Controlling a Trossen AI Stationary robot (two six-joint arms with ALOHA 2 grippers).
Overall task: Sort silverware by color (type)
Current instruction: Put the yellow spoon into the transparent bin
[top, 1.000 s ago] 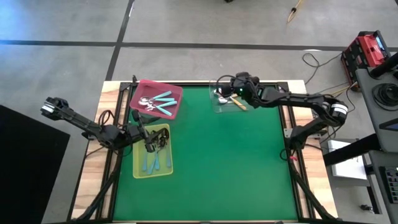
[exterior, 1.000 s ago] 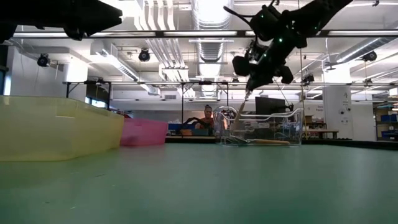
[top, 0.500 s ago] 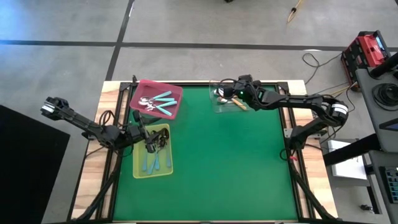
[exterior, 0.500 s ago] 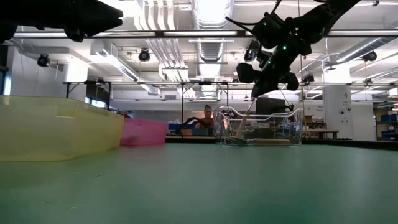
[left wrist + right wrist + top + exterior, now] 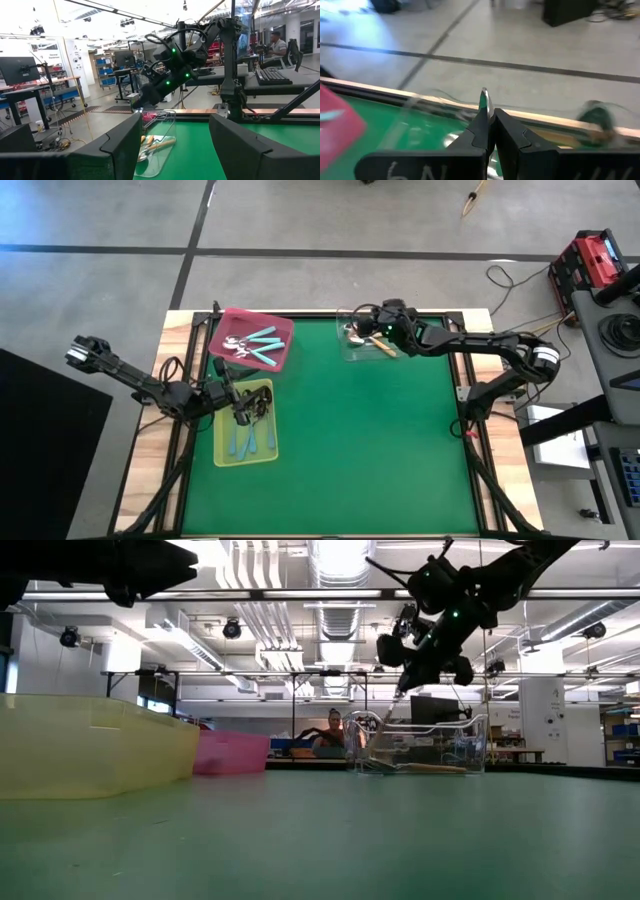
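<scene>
My right gripper [image 5: 358, 328] hangs over the clear tray [image 5: 352, 352] at the table's far edge, shut on a spoon [image 5: 386, 732]. The spoon's slim tan-orange handle slants down into the tray. An orange-handled spoon [image 5: 384, 347] lies on the tray's floor. My left gripper [image 5: 245, 414] hovers open over the yellow-green tray [image 5: 222, 452], which holds light-blue spoons [image 5: 245, 443]. The pink tray [image 5: 284, 327] holds teal spoons [image 5: 264, 345]. My right gripper pinches the spoon between its two fingertips [image 5: 481, 120], and a thin shiny end [image 5: 484, 98] sticks out just past them. The fingers slant down from the table's right side. The handle [image 5: 384, 738] hangs below into the clear tray; whether its lower end touches the floor I cannot tell.
The three trays stand along the table's far and left parts. The green mat [image 5: 370, 440] stretches toward the near and right edges. A person [image 5: 330, 732] sits in the room beyond the far edge.
My right gripper has swayed slightly above the clear tray, still shut on the hanging spoon.
</scene>
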